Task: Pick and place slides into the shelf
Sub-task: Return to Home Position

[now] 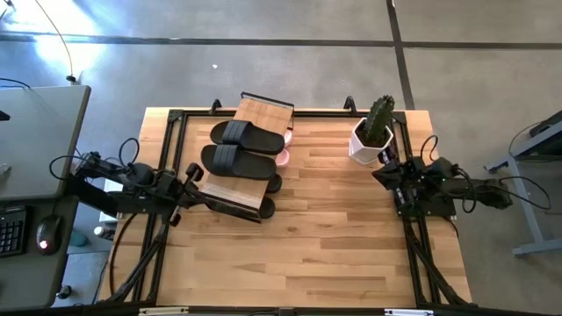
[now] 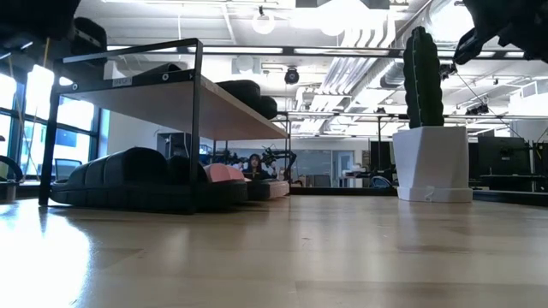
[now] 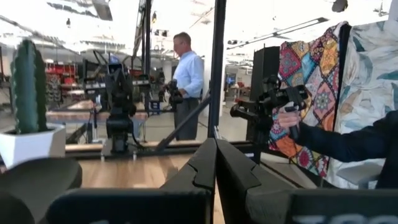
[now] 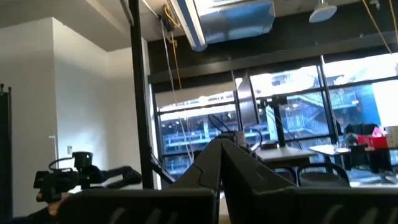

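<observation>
1. Dark and held raised, my left arm lies off the shelf's (image 1: 255, 112) left side. The left gripper (image 1: 189, 180) is just beside the shelf's frame, not touching it, with its fingers (image 3: 202, 163) pressed together (no gap in the left wrist view).
2. My right arm is drawn in well apart from the shelf, to its right. The right gripper (image 1: 386, 171) sits in front of the cactus pot (image 1: 367, 145), fingers likewise closed on nothing.
3. Two black slides (image 1: 239, 147) lie side by side on the shelf's top board. The pink slides (image 1: 284, 158) peek out below it at the shelf's right edge, and the other black pair (image 2: 128, 175) sits underneath.
4. A pale label (image 2: 120, 83) on the shelf's top rail is too small to read.
</observation>
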